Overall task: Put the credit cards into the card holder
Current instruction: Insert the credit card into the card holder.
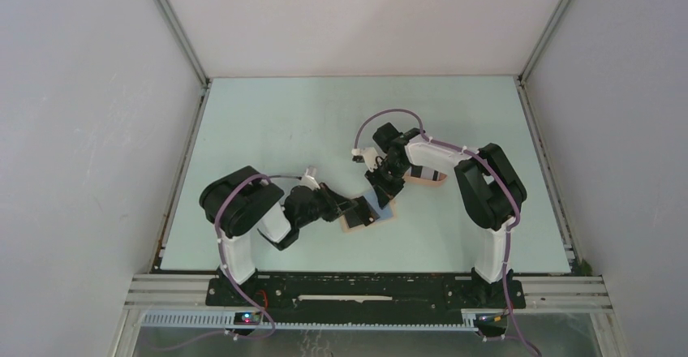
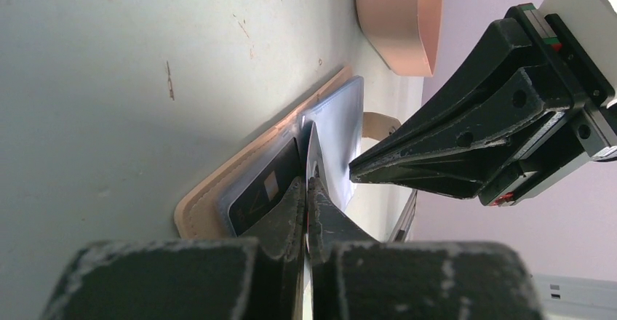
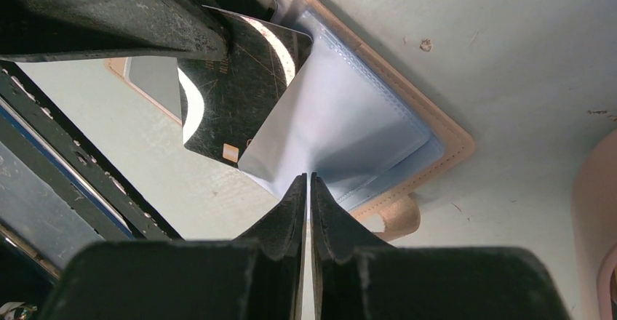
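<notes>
The card holder (image 1: pixel 355 221) lies open at mid table, tan with light blue plastic sleeves; its tan edge shows in the left wrist view (image 2: pixel 207 193) and the right wrist view (image 3: pixel 445 140). My left gripper (image 2: pixel 307 182) is shut on a black credit card (image 3: pixel 236 94), held edge-on over the holder's pockets. Another dark card (image 2: pixel 258 189) with a chip sits in a pocket. My right gripper (image 3: pixel 308 177) is shut on a pale blue sleeve leaf (image 3: pixel 342 127) and lifts it up. The two grippers (image 1: pixel 363 209) (image 1: pixel 386 195) are close together over the holder.
A peach-pink oval tray (image 1: pixel 426 177) stands just right of the holder, under the right arm; it also shows in the left wrist view (image 2: pixel 404 22) and the right wrist view (image 3: pixel 596 211). The holder's tan snap tab (image 3: pixel 400 218) sticks out beside my right fingers.
</notes>
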Motion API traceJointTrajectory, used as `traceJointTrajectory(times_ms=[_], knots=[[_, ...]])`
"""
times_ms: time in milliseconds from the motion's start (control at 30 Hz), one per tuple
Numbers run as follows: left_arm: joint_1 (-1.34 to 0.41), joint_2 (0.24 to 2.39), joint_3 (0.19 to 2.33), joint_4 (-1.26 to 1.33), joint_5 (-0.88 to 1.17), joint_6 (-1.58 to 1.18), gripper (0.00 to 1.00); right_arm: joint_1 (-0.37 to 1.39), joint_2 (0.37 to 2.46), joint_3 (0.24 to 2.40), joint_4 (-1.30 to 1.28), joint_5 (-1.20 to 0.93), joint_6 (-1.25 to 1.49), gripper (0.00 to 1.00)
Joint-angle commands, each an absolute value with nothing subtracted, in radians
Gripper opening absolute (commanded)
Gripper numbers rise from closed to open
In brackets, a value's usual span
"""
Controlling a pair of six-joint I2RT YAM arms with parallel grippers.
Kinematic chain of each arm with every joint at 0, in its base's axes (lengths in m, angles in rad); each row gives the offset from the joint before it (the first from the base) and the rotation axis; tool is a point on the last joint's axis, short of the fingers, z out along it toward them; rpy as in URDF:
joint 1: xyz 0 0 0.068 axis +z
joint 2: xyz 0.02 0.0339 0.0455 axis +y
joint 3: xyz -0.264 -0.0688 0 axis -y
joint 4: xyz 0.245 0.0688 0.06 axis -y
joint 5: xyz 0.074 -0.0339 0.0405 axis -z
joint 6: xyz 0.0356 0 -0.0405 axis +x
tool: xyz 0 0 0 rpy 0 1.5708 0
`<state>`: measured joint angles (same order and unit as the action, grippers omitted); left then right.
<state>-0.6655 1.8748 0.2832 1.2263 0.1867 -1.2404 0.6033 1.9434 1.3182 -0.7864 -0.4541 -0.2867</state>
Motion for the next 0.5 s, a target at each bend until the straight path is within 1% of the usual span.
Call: traceJointTrajectory(times_ms=[0,333,467], knots=[[-0.673,1.854,0.311,1.150,0.212,-1.222,0.04,0.612,1.942,1.353,-0.798,-0.468,-0.294,0.12],[-0.671,1.874,0.347,1.129,0.239,-1.222,0.05,0.612,1.935,1.356,-0.805,-0.480,-0.301,0.14],[-0.666,1.879,0.361,1.129,0.248,-1.221,0.07,0.612,1.926,1.357,-0.808,-0.495,-0.310,0.19]])
